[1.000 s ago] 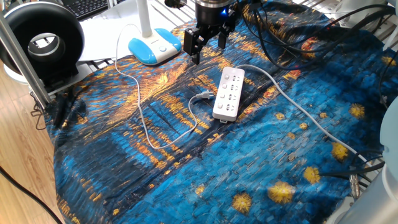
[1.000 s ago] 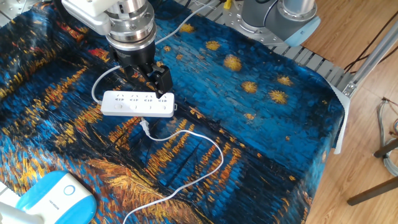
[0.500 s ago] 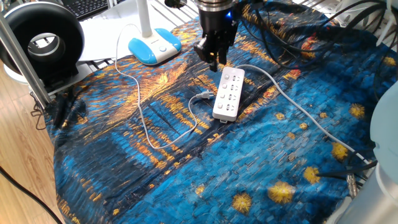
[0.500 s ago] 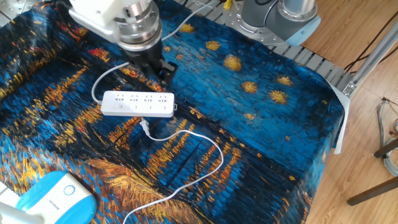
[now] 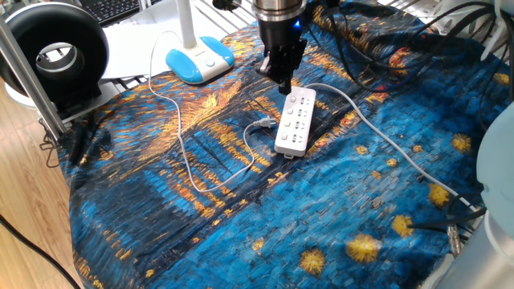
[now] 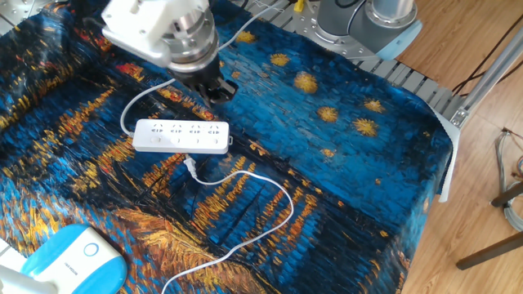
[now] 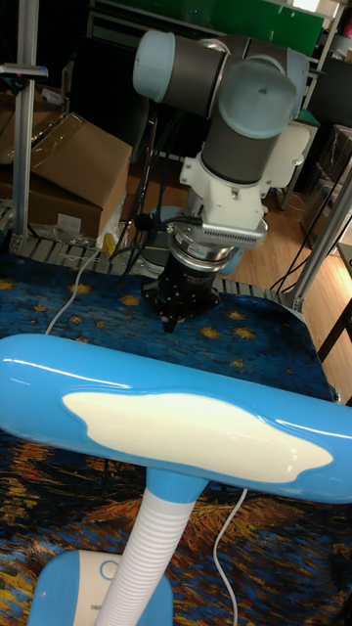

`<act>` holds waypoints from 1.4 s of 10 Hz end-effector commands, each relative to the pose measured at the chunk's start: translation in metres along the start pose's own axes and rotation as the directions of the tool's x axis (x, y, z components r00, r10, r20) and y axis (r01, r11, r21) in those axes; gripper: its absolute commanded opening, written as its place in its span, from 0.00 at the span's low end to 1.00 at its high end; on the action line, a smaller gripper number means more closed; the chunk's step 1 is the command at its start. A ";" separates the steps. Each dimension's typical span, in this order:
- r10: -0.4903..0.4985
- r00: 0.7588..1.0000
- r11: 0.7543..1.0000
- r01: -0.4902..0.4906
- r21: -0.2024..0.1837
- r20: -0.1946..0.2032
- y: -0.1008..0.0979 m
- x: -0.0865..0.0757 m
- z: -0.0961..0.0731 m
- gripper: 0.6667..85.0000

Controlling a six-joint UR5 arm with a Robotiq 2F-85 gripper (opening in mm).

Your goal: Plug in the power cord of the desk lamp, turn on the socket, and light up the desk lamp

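White socket [image 6: 181, 136] crosswise (cord [image 6: 245, 192] unplugged)

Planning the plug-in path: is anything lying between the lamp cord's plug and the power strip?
Nothing visible. The small white plug lies on the cloth right beside the power strip, with only bare painted cloth between them. The pincer hangs above the strip's far end, not between them.

The pincer [image 5: 283, 83] has snapped its fingers together and swung over the socket's [image 5: 295, 120] far end.
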State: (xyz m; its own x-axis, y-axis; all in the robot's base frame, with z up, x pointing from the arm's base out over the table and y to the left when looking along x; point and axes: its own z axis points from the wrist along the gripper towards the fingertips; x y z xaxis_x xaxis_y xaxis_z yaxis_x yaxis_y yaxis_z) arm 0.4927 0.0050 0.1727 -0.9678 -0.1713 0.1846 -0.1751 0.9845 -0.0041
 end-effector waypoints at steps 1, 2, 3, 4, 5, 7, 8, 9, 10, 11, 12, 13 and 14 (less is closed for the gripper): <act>-0.009 1.000 1.000 0.009 -0.003 0.023 0.017 -0.004 0.017 0.01; -0.025 0.999 1.000 0.026 -0.009 0.027 0.022 -0.004 0.022 0.01; -0.062 0.998 0.998 0.062 -0.006 0.029 0.024 -0.004 0.024 0.01; -0.131 0.991 0.991 0.130 0.016 0.033 0.018 -0.006 0.025 0.01; -0.140 0.989 0.990 0.140 0.017 0.039 0.018 -0.007 0.025 0.01; -0.114 0.986 0.988 0.100 0.116 0.119 -0.006 -0.031 0.021 0.01; -0.118 0.982 0.985 0.097 0.146 0.145 -0.012 -0.038 0.019 0.01; -0.108 0.976 0.988 0.084 0.131 0.188 -0.009 -0.049 0.018 0.01; -0.111 0.977 0.987 0.086 0.139 0.183 -0.014 -0.047 0.018 0.01; -0.130 0.972 0.986 0.106 0.127 0.196 -0.011 -0.051 0.019 0.01; -0.154 0.961 0.985 0.131 0.113 0.228 -0.005 -0.059 0.018 0.01; -0.172 0.955 0.982 0.147 0.118 0.240 -0.005 -0.063 0.016 0.01; -0.169 0.957 0.982 0.143 0.124 0.235 -0.007 -0.062 0.017 0.01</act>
State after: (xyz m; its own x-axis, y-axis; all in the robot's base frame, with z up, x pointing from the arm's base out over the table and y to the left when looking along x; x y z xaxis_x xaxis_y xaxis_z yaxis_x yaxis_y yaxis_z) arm 0.5423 0.0049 0.1440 -0.9468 -0.3214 -0.0186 -0.3178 0.9422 -0.1064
